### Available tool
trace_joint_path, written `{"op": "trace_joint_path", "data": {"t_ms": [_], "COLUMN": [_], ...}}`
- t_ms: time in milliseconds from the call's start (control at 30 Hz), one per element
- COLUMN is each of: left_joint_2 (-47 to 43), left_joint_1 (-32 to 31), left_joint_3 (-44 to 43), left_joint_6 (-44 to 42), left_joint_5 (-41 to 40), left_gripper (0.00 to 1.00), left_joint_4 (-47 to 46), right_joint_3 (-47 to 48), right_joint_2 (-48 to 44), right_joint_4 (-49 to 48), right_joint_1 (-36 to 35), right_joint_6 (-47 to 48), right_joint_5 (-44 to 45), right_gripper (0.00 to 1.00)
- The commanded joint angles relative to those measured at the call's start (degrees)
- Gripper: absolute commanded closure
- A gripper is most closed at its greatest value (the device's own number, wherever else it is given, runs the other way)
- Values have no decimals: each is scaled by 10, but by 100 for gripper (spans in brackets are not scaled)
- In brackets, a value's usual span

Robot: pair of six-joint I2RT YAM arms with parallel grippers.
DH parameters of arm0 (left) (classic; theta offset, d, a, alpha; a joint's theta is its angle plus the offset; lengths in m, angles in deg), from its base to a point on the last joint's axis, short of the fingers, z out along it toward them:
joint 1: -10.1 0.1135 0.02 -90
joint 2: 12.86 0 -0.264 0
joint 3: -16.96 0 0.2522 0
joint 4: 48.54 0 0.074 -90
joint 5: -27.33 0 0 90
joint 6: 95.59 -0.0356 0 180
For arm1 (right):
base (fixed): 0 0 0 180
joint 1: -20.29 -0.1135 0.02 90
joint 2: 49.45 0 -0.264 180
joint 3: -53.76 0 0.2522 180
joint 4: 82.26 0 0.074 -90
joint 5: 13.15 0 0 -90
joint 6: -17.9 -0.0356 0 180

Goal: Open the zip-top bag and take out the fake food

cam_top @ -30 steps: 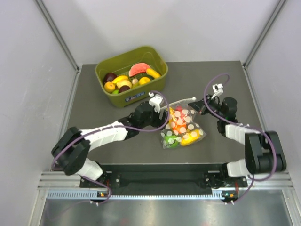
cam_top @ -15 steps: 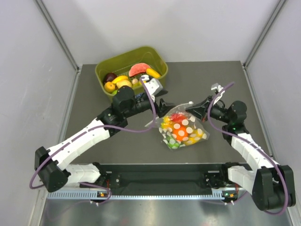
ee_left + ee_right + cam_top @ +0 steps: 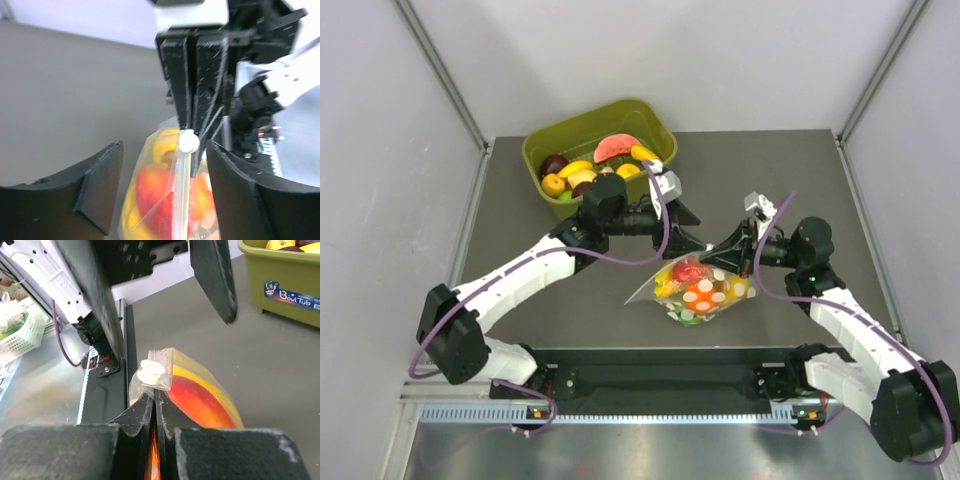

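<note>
Right gripper (image 3: 155, 400) is clamped on the zip-top bag (image 3: 695, 290) by its top edge, holding it up between the arms. Left gripper (image 3: 165, 172) gapes around what looks like the white slider (image 3: 189, 143); it should centre there before closing.

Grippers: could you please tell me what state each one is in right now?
Left gripper: open, jaws straddling the zip-top bag at its top edge.
Right gripper: shut on the zip-top bag's top edge.

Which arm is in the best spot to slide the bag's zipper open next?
The left arm, probably. Its jaws stand open either side of the white slider, ready to pinch it. The right arm has its jaws shut on the zip-top bag at its top edge, holding it.
</note>
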Motion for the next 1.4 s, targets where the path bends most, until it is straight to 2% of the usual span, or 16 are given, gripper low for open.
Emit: {"op": "trace_joint_path", "data": {"t_ms": [0,33,100,200,400,633,733,800,867,1000,1100,1133,1167,1233,1267,1367], "left_joint_2": [7,11,23,33,25,-6,-20,-24,-23,-18,-20,-20,-26,-31,-36,-42], "left_joint_1": [23,26,27,28,28,22,13,4,1,1,1,1,1,1,1,1], "left_joint_3": [-4,-3,-1,3,23,52,62,61,56,52,53,54,55,56,57,61], "left_joint_6": [67,72,86,95,85,65,44,26,14,0,-4,-5,-6,-3,0,10], "left_joint_5": [113,138,161,198,194,117,50,9,-22,-25,-16,-15,-15,-12,-10,6], "left_gripper": [33,38,40,38,34,33,34,36,43,59,75,79,88,96,100,100], "left_joint_4": [-94,-94,-104,-102,-94,-98,-100,-86,-71,-51,-46,-44,-43,-44,-47,-62], "right_joint_3": [26,26,26,29,36,38,39,39,40,41,48,51,54,55,57,60], "right_joint_2": [-13,-13,-16,-21,-24,-13,-12,-13,-16,-21,-26,-28,-31,-33,-33,-23], "right_joint_4": [-3,-2,-1,7,22,26,26,26,27,37,67,75,84,84,84,81], "right_joint_1": [-10,-10,-10,-10,-10,-10,-10,-10,-11,-10,-11,-11,-10,-11,-10,-11], "right_joint_6": [27,27,28,32,36,38,36,34,34,38,56,62,68,69,69,69], "right_joint_5": [-28,-28,-28,-21,-10,2,2,1,-3,-7,-4,-2,-1,0,2,10], "right_gripper": [100,100,100,100,100,100,100,100,100,99,82,66,60,51,46,39]}}
